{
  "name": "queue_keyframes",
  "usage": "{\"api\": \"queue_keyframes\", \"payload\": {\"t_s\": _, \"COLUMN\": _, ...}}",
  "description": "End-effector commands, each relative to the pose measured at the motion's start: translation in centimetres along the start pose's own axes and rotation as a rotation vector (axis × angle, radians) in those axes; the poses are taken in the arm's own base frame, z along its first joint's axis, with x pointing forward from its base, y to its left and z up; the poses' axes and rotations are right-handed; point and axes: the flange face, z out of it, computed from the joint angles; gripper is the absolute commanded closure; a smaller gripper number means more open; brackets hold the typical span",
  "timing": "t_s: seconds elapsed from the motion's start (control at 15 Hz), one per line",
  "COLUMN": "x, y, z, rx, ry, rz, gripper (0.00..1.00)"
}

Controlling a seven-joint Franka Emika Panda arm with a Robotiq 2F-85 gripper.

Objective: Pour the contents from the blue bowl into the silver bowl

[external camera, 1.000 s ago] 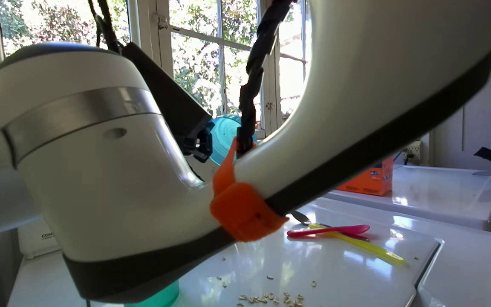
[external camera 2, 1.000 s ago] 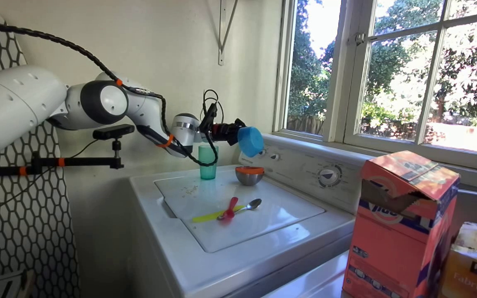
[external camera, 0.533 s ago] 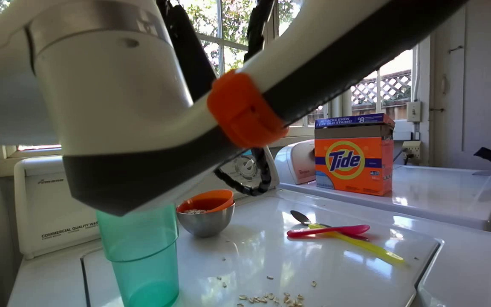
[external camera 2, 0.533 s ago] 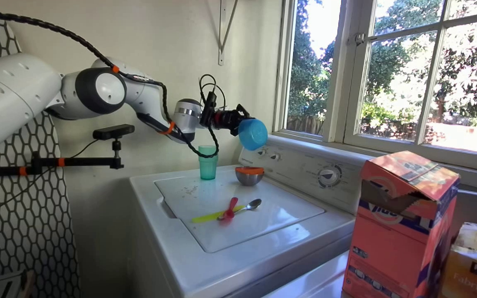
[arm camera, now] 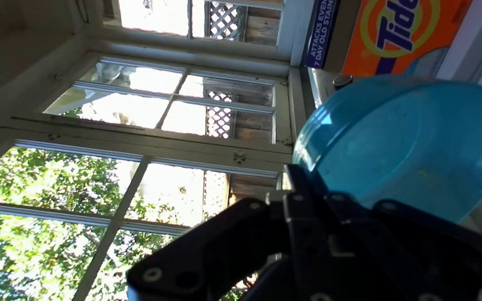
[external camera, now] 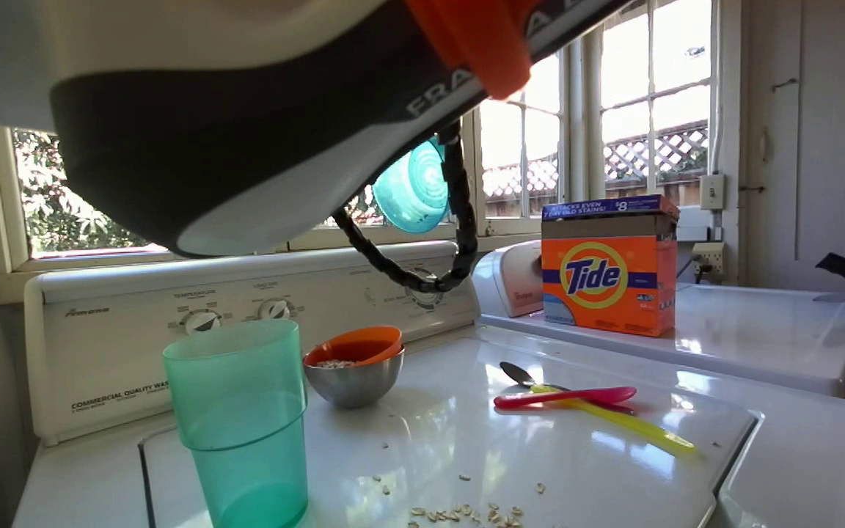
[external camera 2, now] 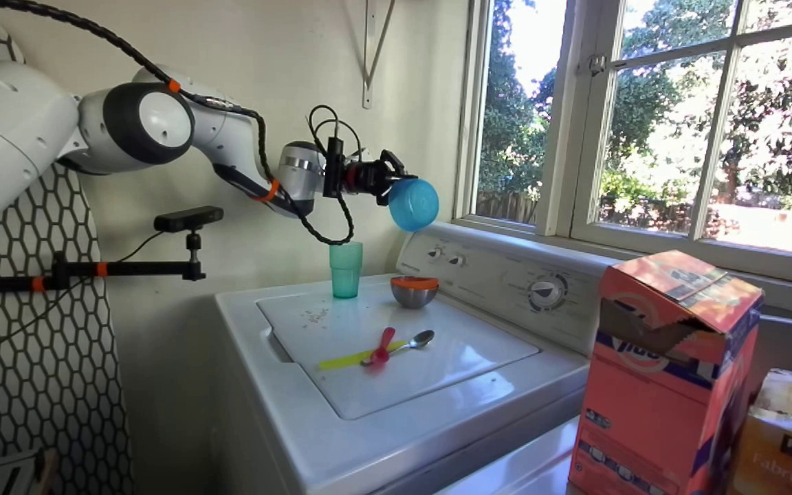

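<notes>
The blue bowl [external camera 2: 414,205] is tipped on its side in the air, above and apart from the silver bowl [external camera 2: 415,295]. It also shows in an exterior view [external camera: 411,187] beneath the arm, partly covered. In the wrist view the inside of the blue bowl [arm camera: 412,142] holds only a few small specks. My gripper [arm camera: 306,179] is shut on its rim, one finger on each side of the wall. The gripper [external camera 2: 390,188] is hidden behind the arm in an exterior view. The silver bowl [external camera: 354,385] stands upright, with a separate orange bowl tilted in it and pale flakes [external camera: 336,363] inside.
A tall teal cup [external camera: 238,425] stands beside the silver bowl on the white washer lid [external camera 2: 465,364]. Crossed spoons, pink [external camera: 565,397] and yellow [external camera: 631,425] among them, lie nearby. Loose flakes [external camera: 466,511] are scattered on the lid. The control panel [external camera 2: 506,275] rises behind.
The arm has risen, lifting the blue bowl higher and turning its base more toward an exterior view. The arm has uncovered the silver bowl and cup, which stay in place.
</notes>
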Motion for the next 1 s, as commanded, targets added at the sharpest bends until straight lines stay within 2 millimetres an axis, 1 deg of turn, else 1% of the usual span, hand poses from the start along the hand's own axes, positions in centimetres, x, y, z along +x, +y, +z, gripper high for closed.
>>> {"api": "queue_keyframes", "payload": {"t_s": 0.0, "x": 0.1, "y": -0.3, "z": 2.8, "rx": 0.061, "ry": -0.073, "rz": 0.020, "gripper": 0.99}}
{"api": "queue_keyframes", "payload": {"t_s": 0.2, "x": -1.2, "y": -0.5, "z": 8.0, "rx": 0.097, "ry": -0.234, "rz": 0.048, "gripper": 0.99}}
{"api": "queue_keyframes", "payload": {"t_s": 0.33, "x": -2.1, "y": -1.3, "z": 11.3, "rx": 0.133, "ry": -0.336, "rz": 0.070, "gripper": 0.99}}
{"api": "queue_keyframes", "payload": {"t_s": 0.53, "x": -3.5, "y": -2.1, "z": 15.7, "rx": 0.197, "ry": -0.476, "rz": 0.130, "gripper": 0.99}}
{"api": "queue_keyframes", "payload": {"t_s": 0.73, "x": -4.1, "y": -3.2, "z": 18.4, "rx": 0.303, "ry": -0.541, "rz": 0.224, "gripper": 0.99}}
{"api": "queue_keyframes", "payload": {"t_s": 0.93, "x": -3.9, "y": -3.8, "z": 19.8, "rx": 0.395, "ry": -0.540, "rz": 0.343, "gripper": 0.99}}
